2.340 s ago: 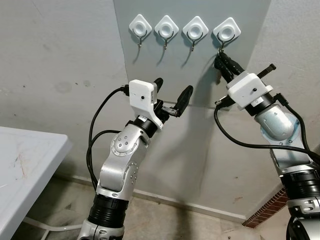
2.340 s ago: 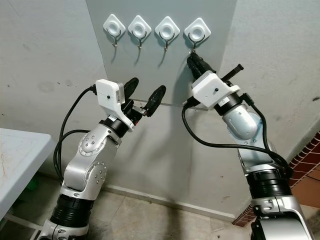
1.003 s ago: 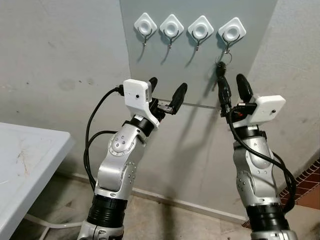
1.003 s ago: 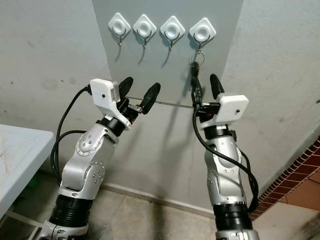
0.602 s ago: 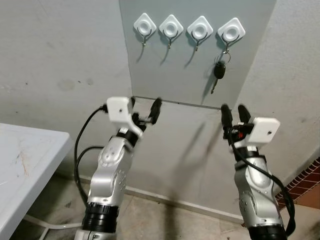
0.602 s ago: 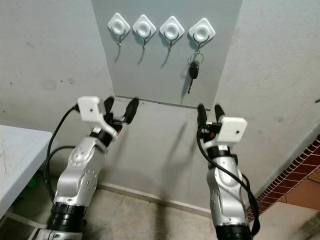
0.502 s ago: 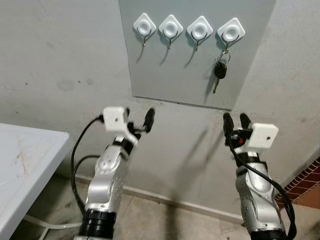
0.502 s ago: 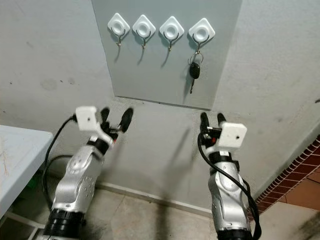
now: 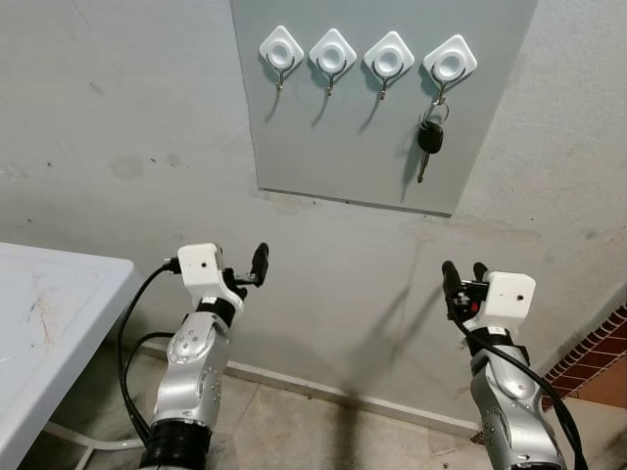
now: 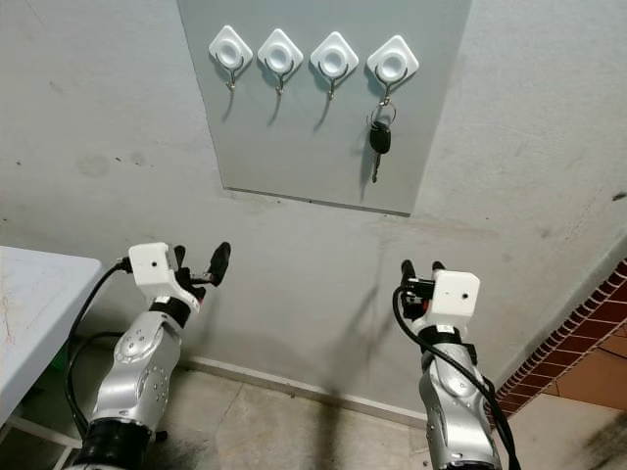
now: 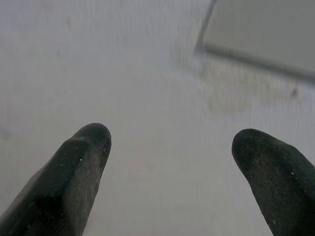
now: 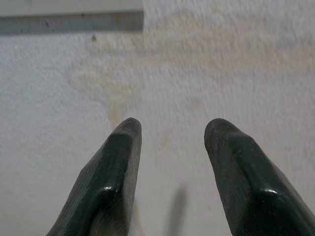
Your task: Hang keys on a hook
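A black-headed key on a ring (image 9: pixel 429 137) hangs from the rightmost of several white hooks (image 9: pixel 450 64) on a grey wall panel (image 9: pixel 343 147). The other hooks hold nothing. My left gripper (image 10: pixel 200 262) is low and left, well below the panel, open with nothing between its fingers (image 11: pixel 74 172). My right gripper (image 9: pixel 463 276) is low on the right, under the key and far from it, also open and holding nothing; its fingertips (image 12: pixel 120 147) face bare wall beneath the panel's lower edge.
A white table (image 9: pixel 49 313) stands at the left. The rough grey wall runs down to a skirting line and a concrete floor (image 9: pixel 323 431). Red brickwork (image 9: pixel 598 343) shows at the lower right.
The right gripper let go of the key at the rightmost hook, and the key stays hanging there. Both arms have dropped away from the panel to low positions.
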Tool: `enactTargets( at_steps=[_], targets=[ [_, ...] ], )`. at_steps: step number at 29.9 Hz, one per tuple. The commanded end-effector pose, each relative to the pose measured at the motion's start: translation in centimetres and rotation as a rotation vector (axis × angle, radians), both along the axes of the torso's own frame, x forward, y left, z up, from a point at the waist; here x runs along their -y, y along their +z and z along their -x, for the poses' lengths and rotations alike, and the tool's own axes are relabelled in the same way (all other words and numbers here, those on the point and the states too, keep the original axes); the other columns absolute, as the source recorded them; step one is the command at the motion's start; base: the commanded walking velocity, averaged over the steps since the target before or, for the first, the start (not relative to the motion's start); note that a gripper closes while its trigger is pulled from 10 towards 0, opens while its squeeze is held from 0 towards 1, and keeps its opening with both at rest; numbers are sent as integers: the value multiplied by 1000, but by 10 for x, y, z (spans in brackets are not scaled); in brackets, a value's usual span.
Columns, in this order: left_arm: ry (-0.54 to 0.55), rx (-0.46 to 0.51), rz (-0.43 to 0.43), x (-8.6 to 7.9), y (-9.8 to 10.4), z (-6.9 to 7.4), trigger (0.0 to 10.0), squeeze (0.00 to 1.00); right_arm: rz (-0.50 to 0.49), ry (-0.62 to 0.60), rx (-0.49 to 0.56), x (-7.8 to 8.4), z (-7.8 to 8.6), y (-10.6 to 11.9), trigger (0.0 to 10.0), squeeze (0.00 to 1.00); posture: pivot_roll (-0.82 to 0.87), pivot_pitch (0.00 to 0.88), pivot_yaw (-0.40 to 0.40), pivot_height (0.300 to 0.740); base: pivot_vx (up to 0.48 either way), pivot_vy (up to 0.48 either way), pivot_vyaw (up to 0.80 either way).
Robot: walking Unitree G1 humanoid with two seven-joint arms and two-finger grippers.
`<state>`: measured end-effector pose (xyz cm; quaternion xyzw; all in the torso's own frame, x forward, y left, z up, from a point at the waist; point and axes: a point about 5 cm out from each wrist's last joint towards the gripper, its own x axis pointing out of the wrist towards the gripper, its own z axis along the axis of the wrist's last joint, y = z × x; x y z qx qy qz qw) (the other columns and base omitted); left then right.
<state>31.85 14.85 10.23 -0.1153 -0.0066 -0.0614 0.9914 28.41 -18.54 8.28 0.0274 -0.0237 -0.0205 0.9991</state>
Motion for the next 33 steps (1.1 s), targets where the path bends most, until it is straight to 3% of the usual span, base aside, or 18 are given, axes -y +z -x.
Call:
enactTargets(
  at_steps=[1, 33],
  targets=[
    [18, 13, -7, -5, 3, -3, 10000, 0, 18, 10, -16, -1, -2, -2, 10000, 0, -42, 0, 15, 740, 0, 0, 0],
    [-4, 37, 0, 3, 3, -8, 10000, 0, 76, 90, -8, -2, -8, 0, 10000, 0, -33, 0, 2, 740, 0, 0, 750]
  ],
)
